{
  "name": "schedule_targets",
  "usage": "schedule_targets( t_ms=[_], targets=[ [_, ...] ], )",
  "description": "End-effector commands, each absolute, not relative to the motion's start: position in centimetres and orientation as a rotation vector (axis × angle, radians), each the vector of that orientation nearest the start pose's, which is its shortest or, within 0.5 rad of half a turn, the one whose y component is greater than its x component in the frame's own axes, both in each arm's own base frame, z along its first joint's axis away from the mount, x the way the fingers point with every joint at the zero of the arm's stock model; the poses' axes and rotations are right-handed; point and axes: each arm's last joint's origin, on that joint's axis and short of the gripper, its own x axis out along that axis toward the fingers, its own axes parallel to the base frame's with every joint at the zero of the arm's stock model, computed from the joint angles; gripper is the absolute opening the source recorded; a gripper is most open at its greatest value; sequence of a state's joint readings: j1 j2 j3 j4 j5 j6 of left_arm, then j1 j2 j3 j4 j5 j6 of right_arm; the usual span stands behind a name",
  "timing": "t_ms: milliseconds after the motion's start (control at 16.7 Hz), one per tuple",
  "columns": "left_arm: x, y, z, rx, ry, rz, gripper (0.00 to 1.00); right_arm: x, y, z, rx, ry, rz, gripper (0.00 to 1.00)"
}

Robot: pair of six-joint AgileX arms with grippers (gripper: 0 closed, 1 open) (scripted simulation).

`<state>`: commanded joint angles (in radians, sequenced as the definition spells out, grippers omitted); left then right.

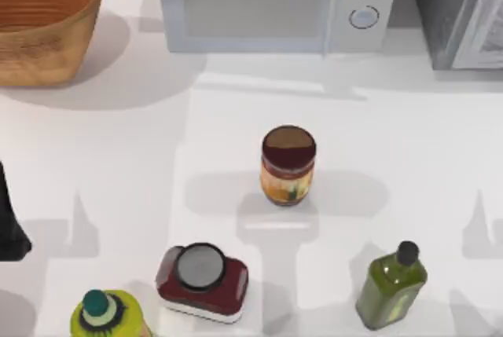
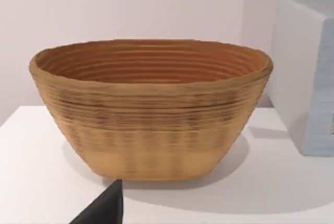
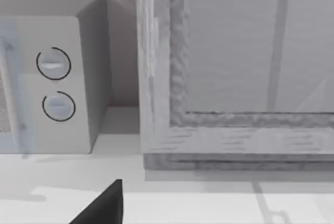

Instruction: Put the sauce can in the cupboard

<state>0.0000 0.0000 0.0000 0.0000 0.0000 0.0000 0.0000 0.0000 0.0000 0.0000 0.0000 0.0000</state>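
Two grippers belong to this robot, and I cannot tell from these pictures whether either one is released or clenched. My left gripper [image 2: 102, 208] shows as a dark tip low in the left wrist view, pointed toward a big woven basket [image 2: 151, 109] that sits at the far left of the table. A dark piece of that arm sits at the left edge of the top view. My right gripper [image 3: 102, 205] shows as a dark tip too, facing the cupboard [image 3: 235, 78] and its pale door, with the white microwave [image 3: 52, 83] just beside it. Neither gripper is near the sauce can [image 1: 288, 166] — it stands upright by itself in the middle of the white table [image 1: 118, 164], well apart from the cupboard at the far right corner. Closer to the front edge are a squat maroon container [image 1: 202, 282], a green bottle [image 1: 391, 278] and a yellow-green bottle [image 1: 106, 315]. I think the job has not really begun — the can is untouched and the cupboard door looks closed. Reaching, grabbing, lifting and putting the can inside are all left to do.
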Motion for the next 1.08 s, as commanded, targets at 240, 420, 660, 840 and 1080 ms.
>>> schedule_targets(
  t_ms=[240, 420, 660, 840, 1080],
  targets=[
    [10.6, -0.1, 16.0, 0.000, 0.000, 0.000, 1.00, 10.7, -0.1, 16.3, 0.001, -0.003, 0.013, 1.00],
    [10.6, -0.1, 16.0, 0.000, 0.000, 0.000, 1.00, 11.3, 0.1, 17.8, 0.005, -0.011, 0.071, 1.00],
    [10.6, -0.1, 16.0, 0.000, 0.000, 0.000, 1.00, 13.4, 0.7, 20.6, 0.010, -0.023, 0.212, 1.00],
    [10.6, -0.1, 16.0, 0.000, 0.000, 0.000, 1.00, 16.4, 1.4, 22.6, 0.014, -0.033, 0.351, 1.00],
    [10.6, -0.1, 16.0, 0.000, 0.000, 0.000, 1.00, 22.0, 2.6, 23.7, 0.017, -0.039, 0.570, 1.00]
  ],
)
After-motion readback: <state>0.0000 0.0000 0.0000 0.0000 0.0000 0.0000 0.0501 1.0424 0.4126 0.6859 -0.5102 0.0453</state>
